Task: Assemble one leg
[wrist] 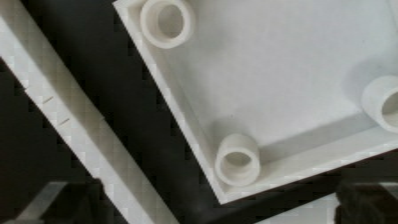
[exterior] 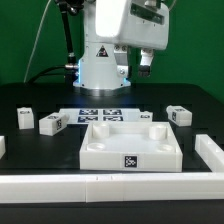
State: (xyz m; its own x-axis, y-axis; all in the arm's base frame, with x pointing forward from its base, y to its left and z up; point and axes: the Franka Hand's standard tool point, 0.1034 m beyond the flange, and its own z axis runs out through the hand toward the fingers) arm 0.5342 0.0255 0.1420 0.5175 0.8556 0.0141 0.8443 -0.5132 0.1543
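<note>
The gripper (exterior: 147, 64) hangs high above the black table (exterior: 40, 160), over the near part of the big square tray. In the wrist view its two dark fingers (wrist: 63, 202) show at the frame's edge, spread well apart with nothing between them.

None of the small white legs is held. The right leg (exterior: 180, 115) lies on the table on the exterior view's right, just beyond the far right corner of the big square tray (exterior: 105, 152), with its marker tag facing up. The left leg (exterior: 24, 118) and the second left leg (exterior: 52, 123) stand near each other on the left, well apart from the gripper.

The tray sits in the middle of the table, its round corner sockets up and a tag on its near wall. The wrist view looks down on it (wrist: 267, 90), with sockets at three corners. The marker board (exterior: 100, 114) lies flat just beyond the tray. A long white rail (exterior: 90, 184) runs along the near edge.
</note>
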